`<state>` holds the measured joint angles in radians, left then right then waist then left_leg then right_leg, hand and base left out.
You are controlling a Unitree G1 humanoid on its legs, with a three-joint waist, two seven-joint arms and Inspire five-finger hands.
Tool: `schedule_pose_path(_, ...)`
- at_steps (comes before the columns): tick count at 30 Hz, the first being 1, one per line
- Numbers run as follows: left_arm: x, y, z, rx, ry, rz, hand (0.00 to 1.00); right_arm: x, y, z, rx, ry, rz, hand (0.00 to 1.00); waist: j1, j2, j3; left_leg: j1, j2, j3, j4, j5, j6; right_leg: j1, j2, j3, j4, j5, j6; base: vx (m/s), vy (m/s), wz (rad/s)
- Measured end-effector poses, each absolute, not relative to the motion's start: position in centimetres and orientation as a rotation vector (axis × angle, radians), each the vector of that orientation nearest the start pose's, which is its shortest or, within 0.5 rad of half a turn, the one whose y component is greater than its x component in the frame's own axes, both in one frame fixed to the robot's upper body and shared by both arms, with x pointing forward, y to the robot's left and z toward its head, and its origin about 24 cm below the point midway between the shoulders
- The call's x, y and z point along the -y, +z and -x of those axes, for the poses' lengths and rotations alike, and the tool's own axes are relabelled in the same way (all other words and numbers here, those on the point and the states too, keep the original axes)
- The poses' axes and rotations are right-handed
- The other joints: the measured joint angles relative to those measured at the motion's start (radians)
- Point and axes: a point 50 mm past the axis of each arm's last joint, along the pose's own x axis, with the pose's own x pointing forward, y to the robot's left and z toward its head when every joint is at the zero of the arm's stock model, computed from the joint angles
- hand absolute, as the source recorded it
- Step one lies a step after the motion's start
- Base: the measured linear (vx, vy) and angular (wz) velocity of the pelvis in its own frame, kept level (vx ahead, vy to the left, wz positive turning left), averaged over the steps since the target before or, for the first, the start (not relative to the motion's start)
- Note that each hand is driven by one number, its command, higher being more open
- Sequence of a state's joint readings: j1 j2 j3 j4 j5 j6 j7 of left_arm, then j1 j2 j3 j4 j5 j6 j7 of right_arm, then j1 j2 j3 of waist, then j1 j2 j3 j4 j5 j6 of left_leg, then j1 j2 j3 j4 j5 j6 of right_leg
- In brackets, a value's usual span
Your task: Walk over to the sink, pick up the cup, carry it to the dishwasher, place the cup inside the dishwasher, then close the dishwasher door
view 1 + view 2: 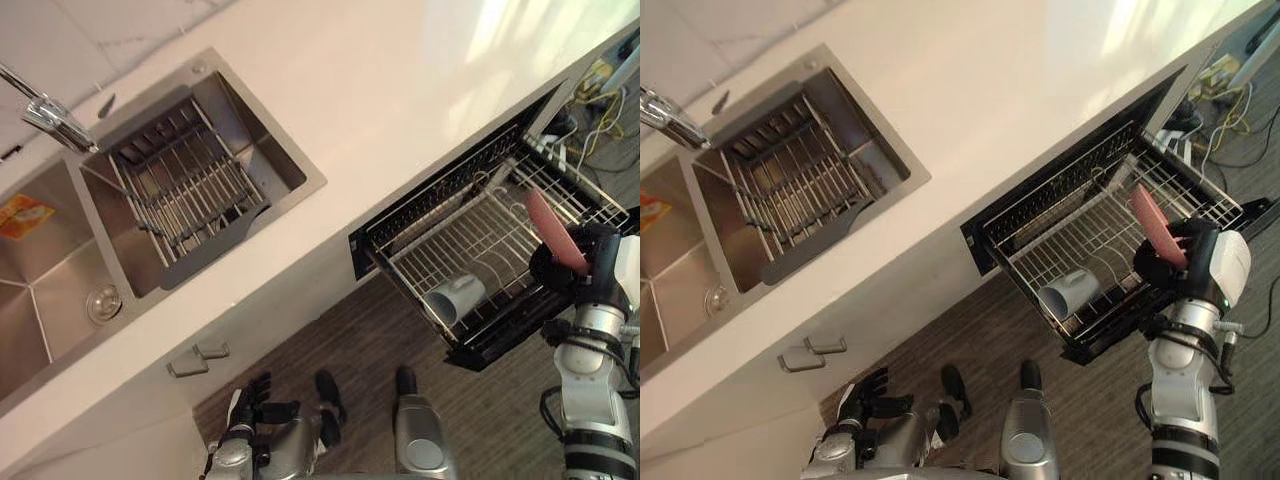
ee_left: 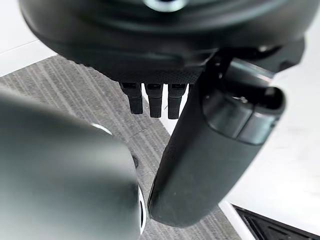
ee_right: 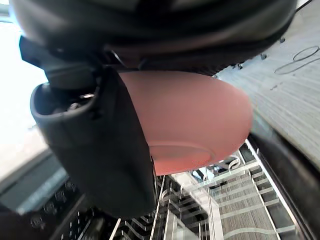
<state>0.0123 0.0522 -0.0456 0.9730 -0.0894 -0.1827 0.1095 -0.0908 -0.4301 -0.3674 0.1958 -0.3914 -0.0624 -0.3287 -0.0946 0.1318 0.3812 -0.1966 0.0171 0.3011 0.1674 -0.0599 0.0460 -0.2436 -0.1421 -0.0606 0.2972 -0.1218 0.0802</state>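
Observation:
My right hand [image 1: 590, 262] is shut on a pink plate [image 1: 555, 230], which it holds on edge above the right end of the pulled-out dishwasher rack [image 1: 500, 345]. From the right wrist, the thumb [image 3: 100, 150] lies across the pink plate [image 3: 200, 115], with rack wires below it. A pale grey cup [image 1: 455, 297] lies on its side in the rack's front left corner, apart from the hand. My left hand [image 1: 250, 400] hangs low beside the cabinet, with its fingers [image 2: 155, 102] relaxed and holding nothing.
A steel double sink [image 1: 290, 150] with a wire drainer [image 1: 185, 185] and a faucet [image 1: 50, 115] sits in the white counter [image 1: 400, 80] to the left. An orange item [image 1: 22, 215] lies in the left basin. Cables [image 1: 600, 90] lie on the floor beyond the dishwasher.

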Motion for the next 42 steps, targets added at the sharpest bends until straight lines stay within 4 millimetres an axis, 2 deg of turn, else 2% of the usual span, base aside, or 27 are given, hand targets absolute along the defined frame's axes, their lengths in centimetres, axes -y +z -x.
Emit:
schedule_pose_path(5,-16.8,-13.3,-15.9,-0.766,0.143,-0.029,0.90,31.8,8.9,-27.1,0.064,-0.613,0.739,0.30,0.002,0.000,0.029,-0.032,-0.005,-0.001,0.011,0.000,0.000,-0.052,-0.012,0.005,0.053,-0.023,-0.002,0.00,-0.004,0.02)
schedule_pose_path(11,-16.5,-12.9,-16.8,-0.735,0.123,-0.045,0.90,31.1,8.4,-29.2,0.017,-0.536,0.763,0.30,0.017,0.002,0.055,-0.045,-0.008,-0.002,0.012,0.002,0.000,-0.073,-0.016,0.006,0.073,-0.030,-0.004,0.00,0.000,0.00)
schedule_pose_path(17,-16.4,-12.7,-17.2,-0.716,0.116,-0.047,0.90,30.7,9.0,-31.2,0.008,-0.499,0.788,0.30,0.025,0.002,0.066,-0.056,-0.017,-0.003,-0.001,0.013,0.004,-0.088,-0.019,0.007,0.074,-0.030,-0.004,0.01,0.004,0.02)
schedule_pose_path(18,-16.4,-12.6,-17.2,-0.715,0.118,-0.047,0.90,30.7,9.3,-31.4,0.013,-0.502,0.791,0.90,0.026,0.002,0.066,-0.056,-0.018,-0.003,-0.004,0.016,0.004,-0.089,-0.020,0.007,0.074,-0.030,-0.004,0.00,0.000,0.00)
schedule_pose_path(23,-16.5,-12.6,-17.3,-0.712,0.134,-0.053,0.90,30.7,9.8,-32.1,0.006,-0.526,0.789,0.90,0.032,0.002,0.066,-0.056,-0.018,-0.003,-0.006,0.020,0.002,-0.089,-0.025,0.009,0.073,-0.030,-0.004,0.00,0.000,0.00)
schedule_pose_path(32,-16.5,-12.6,-17.4,-0.712,0.141,-0.055,0.90,30.3,9.2,-31.9,-0.012,-0.575,0.728,0.90,0.039,0.002,0.066,-0.046,-0.017,0.007,-0.021,0.023,0.001,-0.090,-0.020,0.022,0.070,-0.027,-0.002,0.01,0.003,-0.04)
schedule_pose_path(42,-16.4,-12.6,-17.4,-0.714,0.147,-0.058,0.90,30.1,8.0,-28.9,0.014,-0.664,0.662,0.90,0.042,0.000,0.066,-0.022,-0.019,0.008,-0.028,0.025,0.002,-0.053,-0.018,0.027,0.027,-0.002,0.006,0.01,0.012,-0.02)
